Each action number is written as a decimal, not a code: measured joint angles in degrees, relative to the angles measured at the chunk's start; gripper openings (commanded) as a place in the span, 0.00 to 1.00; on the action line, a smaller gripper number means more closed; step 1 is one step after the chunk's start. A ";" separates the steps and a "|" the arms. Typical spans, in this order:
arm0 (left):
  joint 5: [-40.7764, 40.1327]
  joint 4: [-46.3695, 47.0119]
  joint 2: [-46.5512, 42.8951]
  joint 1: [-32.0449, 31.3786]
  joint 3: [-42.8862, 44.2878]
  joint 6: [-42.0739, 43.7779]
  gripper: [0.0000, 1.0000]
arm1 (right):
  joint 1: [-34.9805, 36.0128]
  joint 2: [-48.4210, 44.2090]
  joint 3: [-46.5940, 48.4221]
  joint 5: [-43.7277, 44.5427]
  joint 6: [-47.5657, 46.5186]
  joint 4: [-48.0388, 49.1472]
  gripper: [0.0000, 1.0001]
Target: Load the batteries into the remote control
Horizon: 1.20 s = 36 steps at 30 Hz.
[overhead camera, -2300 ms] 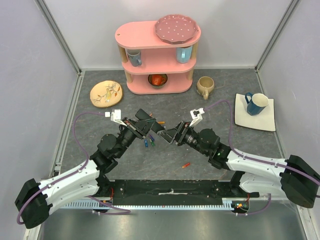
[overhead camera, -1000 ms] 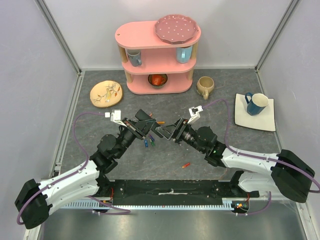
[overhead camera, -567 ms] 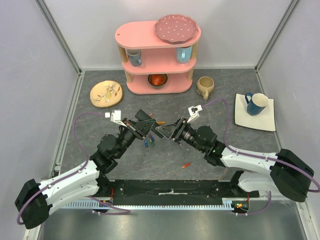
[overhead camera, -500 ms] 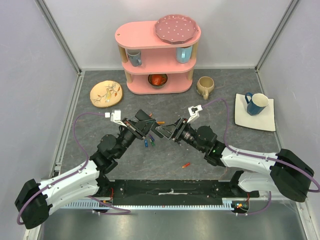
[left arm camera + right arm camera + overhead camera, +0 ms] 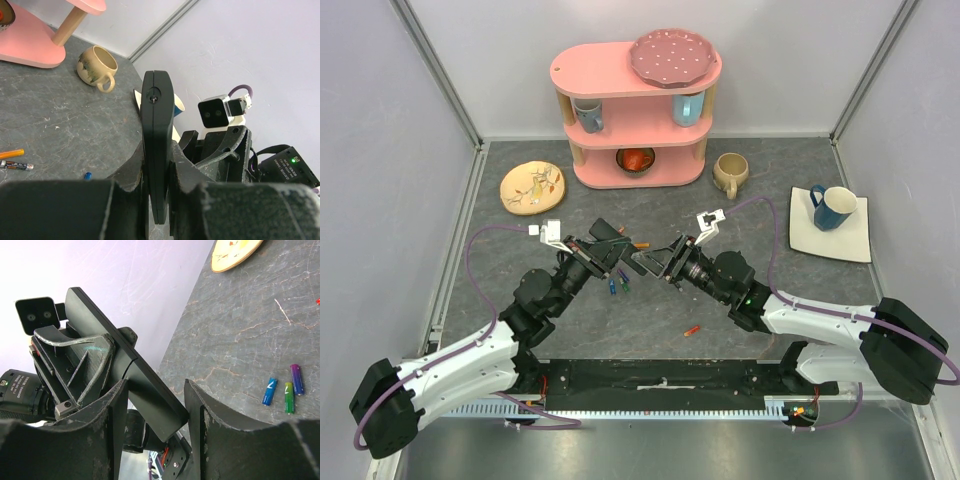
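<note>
The remote control (image 5: 157, 125), a slim black bar, is held edge-on above the table with my left gripper (image 5: 158, 165) shut on it. In the right wrist view its free end (image 5: 150, 395) lies slantwise between my right gripper (image 5: 155, 400)'s fingers, which are still part open. From above the two grippers meet mid-table, left gripper (image 5: 610, 247) and right gripper (image 5: 655, 262). Loose batteries lie on the grey table: blue (image 5: 269, 391), green (image 5: 288, 397) and purple (image 5: 296, 379) ones under the grippers, a red one (image 5: 691, 329) nearer the bases, an orange one (image 5: 11, 153) further back.
A pink three-tier shelf (image 5: 635, 110) with mugs, a bowl and a pink plate stands at the back. A tan mug (image 5: 729, 173) sits to its right and a painted plate (image 5: 532, 186) to its left. A blue mug (image 5: 832, 208) rests on a white square plate (image 5: 850, 240) at the right.
My right gripper has moved left up to the remote control and its jaws have narrowed around the free end. The left arm has kept still with the remote.
</note>
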 measured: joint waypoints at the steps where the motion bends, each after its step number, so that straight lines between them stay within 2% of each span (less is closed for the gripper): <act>1: 0.04 0.00 -0.07 0.07 0.00 0.00 0.02 | -0.02 0.00 0.00 -0.07 0.00 0.07 0.50; 8: 0.02 0.09 -0.22 0.17 0.00 -0.04 0.02 | -0.09 0.00 0.00 -0.31 0.00 0.37 0.54; 11: 0.09 0.07 -0.22 0.17 0.00 -0.02 0.02 | -0.13 0.00 0.00 -0.39 0.04 0.35 0.62; 14: 0.11 0.09 -0.22 0.17 -0.02 0.00 0.02 | -0.15 0.00 0.00 -0.33 0.26 -0.28 0.73; 17: 0.13 0.13 -0.22 0.15 -0.15 0.00 0.02 | -0.37 -0.11 0.00 -0.24 0.33 -1.62 0.80; 28: 0.33 0.04 0.48 0.15 -0.31 -0.02 0.02 | -1.11 -3.17 2.27 -0.63 -1.18 -7.15 0.92; 31: 0.26 -0.48 0.52 0.15 -0.31 -0.02 0.02 | -1.20 -5.25 4.20 -1.03 -3.34 -11.91 0.92; 36: 0.39 -4.20 0.55 0.48 0.37 -0.31 0.02 | -1.25 -10.56 13.11 -0.26 -12.94 -30.88 0.91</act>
